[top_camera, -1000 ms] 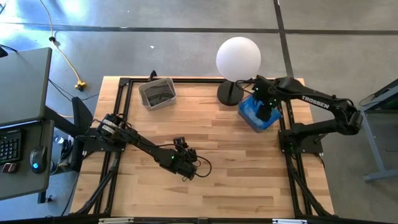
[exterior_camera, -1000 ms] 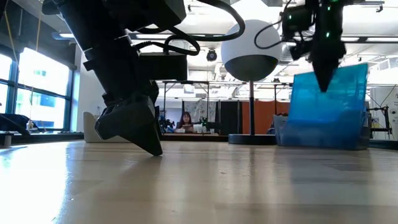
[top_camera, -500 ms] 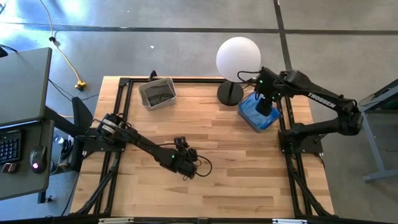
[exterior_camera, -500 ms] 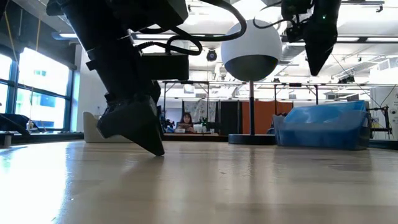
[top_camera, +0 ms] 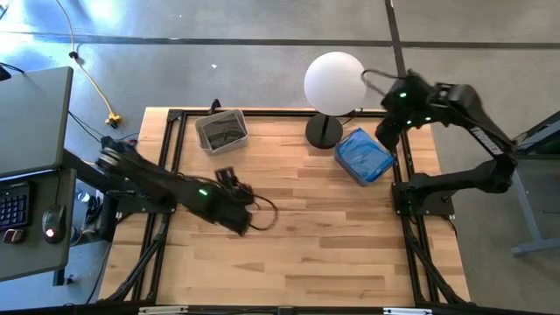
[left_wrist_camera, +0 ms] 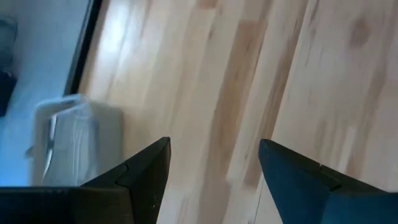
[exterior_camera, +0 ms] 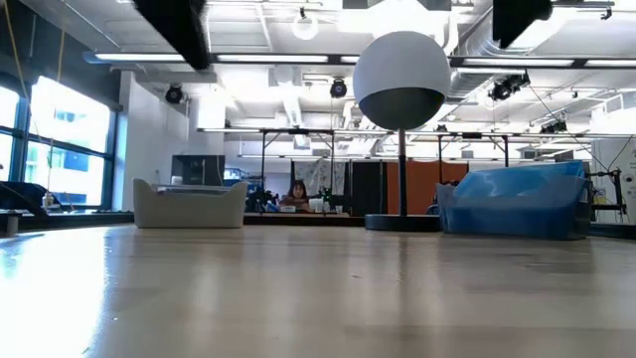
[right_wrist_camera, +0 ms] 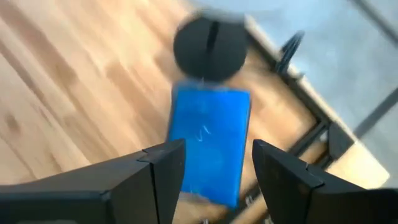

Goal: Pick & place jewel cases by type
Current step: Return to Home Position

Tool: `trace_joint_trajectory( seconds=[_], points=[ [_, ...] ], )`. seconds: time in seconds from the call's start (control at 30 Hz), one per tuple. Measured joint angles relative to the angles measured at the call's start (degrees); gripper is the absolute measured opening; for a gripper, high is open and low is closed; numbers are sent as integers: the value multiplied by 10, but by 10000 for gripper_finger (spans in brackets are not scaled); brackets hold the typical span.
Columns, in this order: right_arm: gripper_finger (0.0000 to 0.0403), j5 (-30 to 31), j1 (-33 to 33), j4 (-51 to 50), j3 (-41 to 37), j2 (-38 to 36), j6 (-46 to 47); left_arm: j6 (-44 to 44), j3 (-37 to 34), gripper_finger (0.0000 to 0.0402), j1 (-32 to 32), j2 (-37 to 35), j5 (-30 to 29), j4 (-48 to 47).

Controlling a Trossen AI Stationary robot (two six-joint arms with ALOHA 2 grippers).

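My left hand (left_wrist_camera: 212,144) and right hand (right_wrist_camera: 217,148) hang empty, fingers apart; blue jewel cases (top_camera: 363,156) lie binned near the bench (top_camera: 332,227) far-right corner, sorting apparently finished.

Blurred ahead of the left jaws: pale bin (left_wrist_camera: 71,140), partly hidden behind one finger (left_wrist_camera: 140,177). Blurred past the right jaws: blue jewel cases (right_wrist_camera: 208,140), number in the stack unreadable. Too small in the high view: contents of the pale bin. Cut off at the low view's top: left arm (exterior_camera: 174,25), right arm (exterior_camera: 519,15).
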Motion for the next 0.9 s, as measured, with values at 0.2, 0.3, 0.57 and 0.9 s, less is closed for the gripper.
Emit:
trace_joint_trajectory(
  seconds=[0.2,0.3,0.57,0.9],
  points=[
    [181,-15,0,84,-2,-49,-59,-41,32,241,-2,-119,-18,-87],
    [181,-101,0,117,-42,-89,-91,-123,16,241,-2,-187,-43,-130],
    [181,-416,0,441,-318,-279,-136,-193,-206,241,-17,-383,-129,-23],
    [181,-403,0,607,-570,-504,-57,-167,-488,241,-17,-696,-150,215]
  ],
)
